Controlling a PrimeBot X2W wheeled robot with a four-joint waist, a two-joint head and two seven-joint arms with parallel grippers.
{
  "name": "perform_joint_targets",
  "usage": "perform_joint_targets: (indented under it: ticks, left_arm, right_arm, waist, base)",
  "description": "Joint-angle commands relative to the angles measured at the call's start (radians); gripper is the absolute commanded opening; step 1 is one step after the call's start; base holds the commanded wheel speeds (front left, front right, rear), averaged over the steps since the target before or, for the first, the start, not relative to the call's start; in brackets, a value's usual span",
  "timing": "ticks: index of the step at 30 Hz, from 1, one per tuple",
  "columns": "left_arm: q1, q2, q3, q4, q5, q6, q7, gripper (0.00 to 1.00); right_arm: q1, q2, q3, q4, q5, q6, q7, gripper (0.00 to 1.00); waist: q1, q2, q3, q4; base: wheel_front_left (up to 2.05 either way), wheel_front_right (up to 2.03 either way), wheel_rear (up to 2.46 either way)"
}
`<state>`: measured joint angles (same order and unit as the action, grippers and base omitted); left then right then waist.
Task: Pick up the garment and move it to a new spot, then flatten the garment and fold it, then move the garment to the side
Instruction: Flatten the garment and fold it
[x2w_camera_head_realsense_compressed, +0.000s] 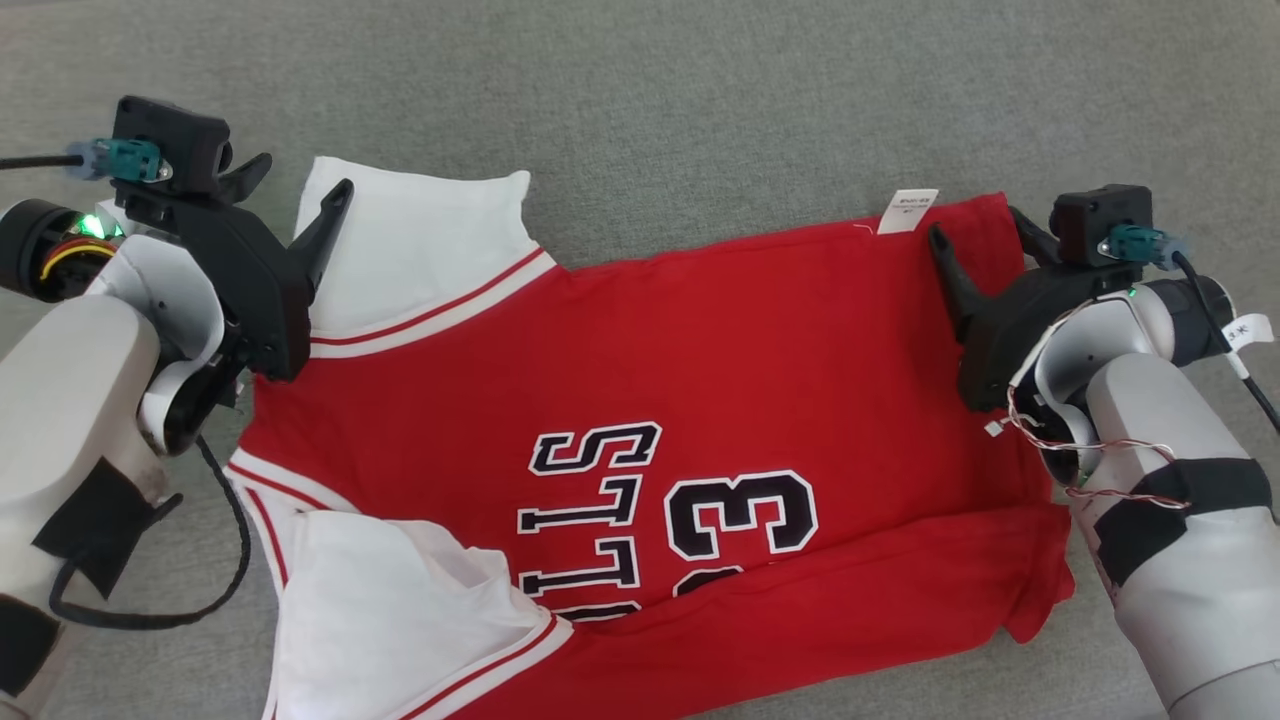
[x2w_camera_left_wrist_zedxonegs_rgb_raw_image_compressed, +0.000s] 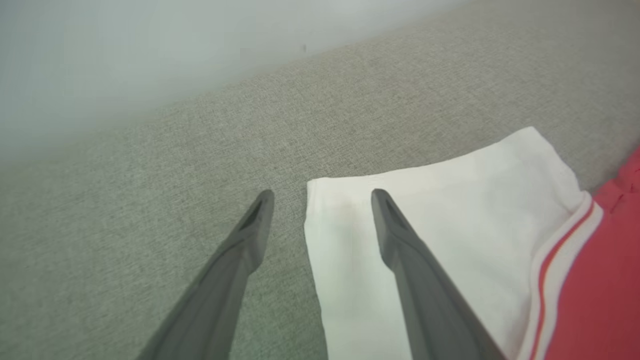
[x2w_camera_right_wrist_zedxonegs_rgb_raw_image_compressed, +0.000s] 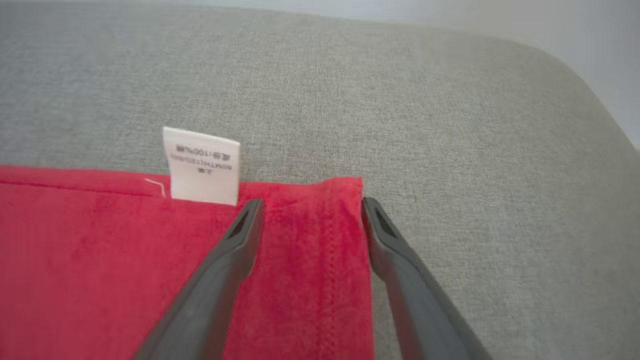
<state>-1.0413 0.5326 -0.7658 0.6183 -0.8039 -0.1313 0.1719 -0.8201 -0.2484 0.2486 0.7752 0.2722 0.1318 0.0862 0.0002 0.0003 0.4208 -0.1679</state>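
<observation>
The red short-sleeved jersey with white sleeves and black-and-white lettering (x2w_camera_head_realsense_compressed: 700, 380) is seen spread across the grey woven surface (x2w_camera_head_realsense_compressed: 700, 100), largely flattened. Its near long edge appears to be turned over onto the lettering, so one fold is judged made. Further folding and the move to the side are judged left to do. The left gripper (x2w_camera_head_realsense_compressed: 300, 180) is held wide open at the far white sleeve (x2w_camera_left_wrist_zedxonegs_rgb_raw_image_compressed: 450, 210), its outer corner lying between the fingers, with nothing gripped. The right gripper (x2w_camera_right_wrist_zedxonegs_rgb_raw_image_compressed: 311, 202) is likewise held wide open, astride the far hem corner beside the small white label (x2w_camera_right_wrist_zedxonegs_rgb_raw_image_compressed: 202, 165), and nothing is held.
</observation>
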Motion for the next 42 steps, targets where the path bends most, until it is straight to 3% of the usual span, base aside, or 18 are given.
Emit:
perform_joint_targets:
  ticks: [1,14,15,16,30,39,42]
  left_arm:
    - [-0.019,-0.003,-0.015,0.021,-0.015,0.002,-0.004,1.0]
    - [-0.098,-0.004,-0.134,0.164,-0.105,0.002,-0.036,1.0]
    - [-0.107,-0.017,-0.154,0.17,-0.123,0.002,-0.023,0.43]
    - [-0.11,-0.02,-0.162,0.171,-0.133,0.002,-0.023,0.01]
    - [-0.118,-0.027,-0.229,0.139,-0.227,0.002,-0.216,0.0]
    - [0.037,0.017,-0.257,-0.032,-0.243,0.003,-0.399,0.0]
    - [0.093,0.034,-0.251,-0.094,-0.234,0.025,-0.418,0.0]
  right_arm:
    - [-0.016,0.007,0.01,0.012,0.012,-0.003,-0.009,1.0]
    - [-0.11,0.024,0.086,0.096,0.065,-0.003,-0.053,1.0]
    - [-0.121,0.025,0.093,0.111,0.07,-0.003,-0.059,0.36]
    - [-0.126,0.025,0.094,0.119,0.075,-0.003,-0.063,0.0]
    - [-0.117,-0.009,0.102,0.23,0.087,-0.003,-0.234,0.0]
    - [-0.004,-0.036,0.101,0.234,0.186,-0.003,-0.32,0.0]
    - [0.031,-0.049,0.095,0.216,0.219,-0.003,-0.332,0.0]
  waist:
    - [-0.0002,-0.0003,0.019,-0.018]
    - [-0.0002,-0.0003,0.053,-0.034]
    - [-0.0002,-0.0003,0.055,-0.033]
    - [-0.0002,-0.0003,0.055,-0.032]
    - [-0.0002,-0.0003,-0.054,0.025]
    - [-0.0002,-0.0003,-0.152,0.077]
    - [-0.0002,-0.0003,-0.168,0.09]
  base:
    - [0.0,0.0,0.0]
    - [0.0,0.0,0.0]
    - [0.0,0.0,0.0]
    - [0.0,0.0,0.0]
    - [0.0,0.0,0.0]
    - [0.0,0.0,0.0]
    - [0.0,0.0,0.0]
